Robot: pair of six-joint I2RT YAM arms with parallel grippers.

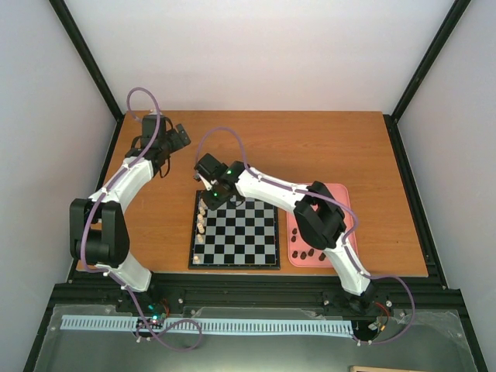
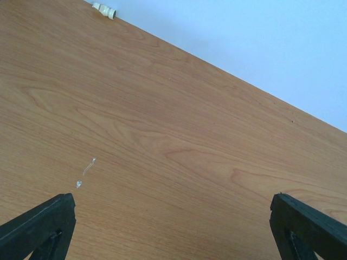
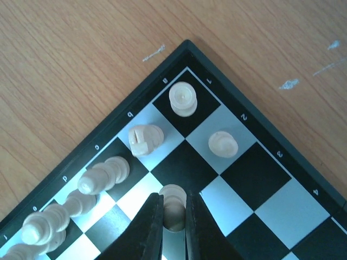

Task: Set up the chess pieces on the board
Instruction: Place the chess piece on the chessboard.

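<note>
The chessboard [image 1: 240, 232] lies at the front edge of the table. Cream pieces [image 1: 201, 219] stand along its left edge; in the right wrist view a rook [image 3: 183, 99], a knight [image 3: 145, 139], a bishop [image 3: 103, 174] and a pawn [image 3: 223, 144] stand near the corner. My right gripper [image 1: 215, 195] [image 3: 174, 214] is shut on a cream pawn [image 3: 174, 208] just above the board near that corner. Dark brown pieces [image 1: 308, 252] lie in the pink tray [image 1: 341, 194]. My left gripper [image 1: 180, 138] [image 2: 173, 227] is open and empty over bare wood at the back left.
A cream piece [image 2: 104, 10] lies on its side at the table's far edge in the left wrist view. Black frame posts and white walls surround the table. The pink tray sits right of the board, partly under my right arm.
</note>
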